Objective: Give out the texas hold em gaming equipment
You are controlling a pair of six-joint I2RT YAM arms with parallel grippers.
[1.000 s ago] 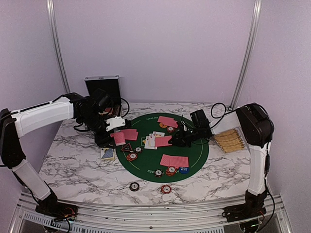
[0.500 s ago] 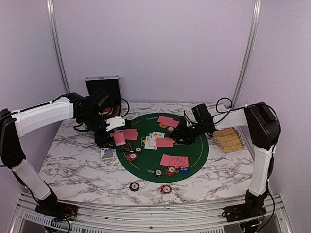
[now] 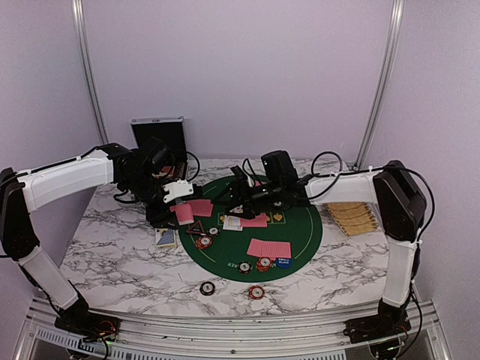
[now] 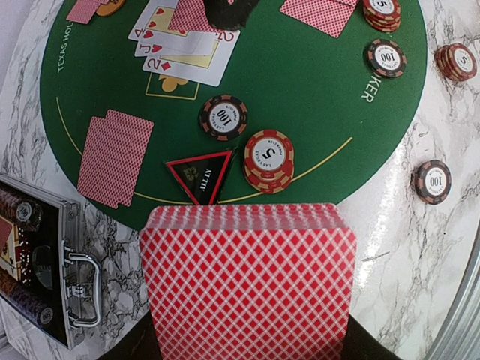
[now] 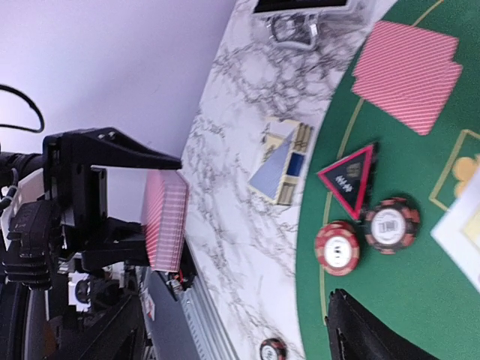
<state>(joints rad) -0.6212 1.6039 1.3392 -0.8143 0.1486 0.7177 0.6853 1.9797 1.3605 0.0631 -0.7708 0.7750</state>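
The left arm reaches in from the side with its elbow bent. The left gripper [image 3: 178,204] is clamped on a deck of red-backed cards [image 4: 247,281], and the triangular marker [image 4: 202,174] lies just beyond the jaws. The right arm is stretched low across the green mat [image 3: 300,232], with the right gripper [image 3: 238,196] above the face-up cards [image 4: 180,52]. Its jaws are wide open.

Even, soft overhead light; faint shadows. Glare streak on marble table [image 4: 390,247] by near edge. Right wrist view slightly blurred.
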